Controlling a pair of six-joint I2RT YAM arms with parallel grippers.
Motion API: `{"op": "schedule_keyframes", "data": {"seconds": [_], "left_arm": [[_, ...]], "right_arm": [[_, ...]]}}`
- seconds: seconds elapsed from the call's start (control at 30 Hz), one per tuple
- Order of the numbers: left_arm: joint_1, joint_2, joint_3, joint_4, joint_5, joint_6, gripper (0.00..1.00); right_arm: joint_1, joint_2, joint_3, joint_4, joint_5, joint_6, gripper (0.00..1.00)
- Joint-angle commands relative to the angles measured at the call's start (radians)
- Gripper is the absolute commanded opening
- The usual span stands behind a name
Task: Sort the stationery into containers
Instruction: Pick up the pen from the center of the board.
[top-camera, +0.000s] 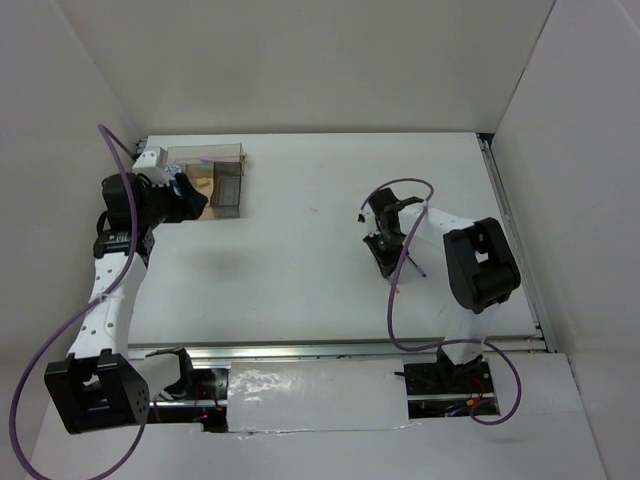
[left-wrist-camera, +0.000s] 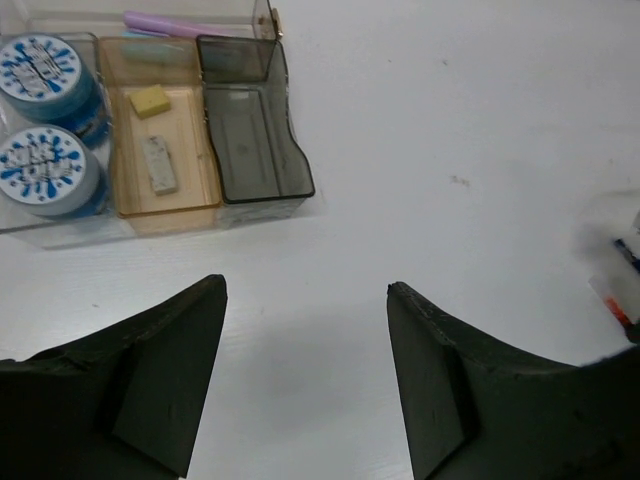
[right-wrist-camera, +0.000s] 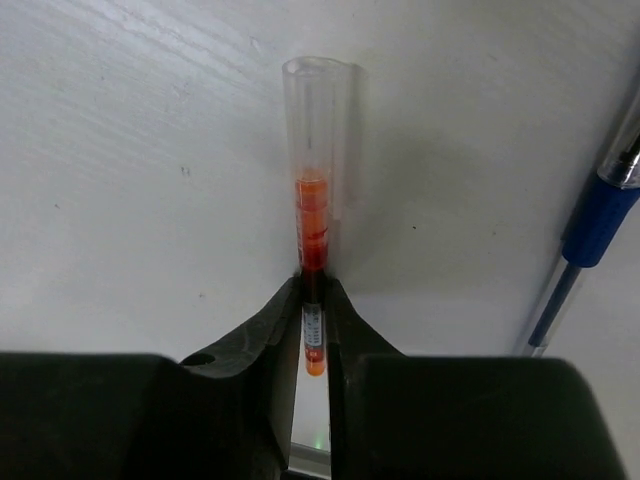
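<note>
No text is legible; the round blue tubs' (left-wrist-camera: 42, 68) lid markings blur.

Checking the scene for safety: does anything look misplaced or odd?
Nothing looks spilled or damaged. Only the blue pen lies loose on the table, outside the organiser; the red-orange pen is between the right fingers.

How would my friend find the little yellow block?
Find the clear organiser at the table's far left corner, then its tan compartment beside the blue tubs. Two small pieces lie there: the yellow block is squarish, the grey piece longer.
</note>
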Motion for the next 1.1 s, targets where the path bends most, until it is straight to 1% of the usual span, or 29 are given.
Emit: {"op": "schedule_keyframes", "data": {"seconds": [0.0, 0.03, 0.07, 0.1, 0.17, 0.2, 0.23, 0.3, 0.33, 0.37, 0.4, 0.47, 0.53, 0.57, 0.63, 0.67, 0.73, 0.77, 0.83, 0.93, 1.07], "left_arm": [[-0.012, -0.050, -0.045, 0.091, 0.076, -0.061, 0.77], [-0.018, -0.061, -0.059, 0.097, 0.107, -0.065, 0.77], [-0.020, -0.065, -0.065, 0.106, 0.127, -0.079, 0.76], [-0.024, -0.067, -0.080, 0.123, 0.171, -0.090, 0.76], [-0.050, -0.062, -0.095, 0.141, 0.206, -0.136, 0.76], [-0.061, -0.055, -0.108, 0.154, 0.220, -0.153, 0.76], [-0.076, -0.048, -0.111, 0.160, 0.245, -0.168, 0.76], [-0.116, -0.033, -0.123, 0.207, 0.271, -0.225, 0.75], [-0.130, -0.028, -0.144, 0.233, 0.288, -0.283, 0.76], [-0.157, -0.024, -0.155, 0.262, 0.318, -0.312, 0.76], [-0.161, -0.013, -0.164, 0.293, 0.323, -0.338, 0.76], [-0.245, -0.001, -0.175, 0.353, 0.312, -0.395, 0.76], [-0.285, 0.025, -0.169, 0.393, 0.302, -0.438, 0.76], [-0.318, 0.033, -0.168, 0.408, 0.294, -0.455, 0.77], [-0.352, 0.056, -0.158, 0.437, 0.283, -0.482, 0.79], [-0.387, 0.067, -0.154, 0.445, 0.270, -0.487, 0.80], [-0.421, 0.079, -0.151, 0.459, 0.250, -0.493, 0.81], [-0.450, 0.090, -0.148, 0.461, 0.231, -0.496, 0.81], [-0.481, 0.100, -0.146, 0.470, 0.217, -0.513, 0.81], [-0.501, 0.119, -0.151, 0.488, 0.205, -0.544, 0.80], [-0.518, 0.142, -0.151, 0.504, 0.205, -0.568, 0.78]], "right_arm": [[0.012, 0.035, 0.037, -0.023, -0.007, -0.011, 0.17], [0.012, 0.042, 0.046, -0.029, -0.042, -0.014, 0.14], [0.012, 0.041, 0.070, -0.047, -0.073, -0.028, 0.05], [0.011, 0.039, 0.084, -0.057, -0.151, -0.035, 0.01], [0.006, 0.030, 0.136, -0.084, -0.266, -0.058, 0.00], [0.001, 0.013, 0.156, -0.089, -0.389, -0.060, 0.00], [0.001, 0.006, 0.199, -0.093, -0.450, -0.063, 0.00], [0.003, -0.010, 0.247, -0.101, -0.562, -0.052, 0.00], [0.007, -0.016, 0.286, -0.097, -0.661, -0.042, 0.00], [0.012, -0.019, 0.302, -0.078, -0.706, -0.017, 0.00], [0.018, -0.027, 0.320, -0.069, -0.746, -0.008, 0.00], [0.050, -0.030, 0.362, -0.055, -0.817, 0.004, 0.00], [0.072, -0.034, 0.385, -0.045, -0.851, 0.012, 0.00], [0.089, -0.037, 0.391, -0.028, -0.886, 0.029, 0.00], [0.103, -0.045, 0.397, -0.003, -0.918, 0.066, 0.00], [0.112, -0.051, 0.397, 0.024, -0.949, 0.078, 0.00], [0.121, -0.068, 0.388, 0.060, -0.970, 0.127, 0.00], [0.126, -0.082, 0.384, 0.104, -0.983, 0.130, 0.00], [0.126, -0.096, 0.365, 0.174, -0.995, 0.214, 0.00], [0.132, -0.111, 0.351, 0.227, -1.015, 0.268, 0.00], [0.144, -0.108, 0.359, 0.255, -1.026, 0.301, 0.00]]}}
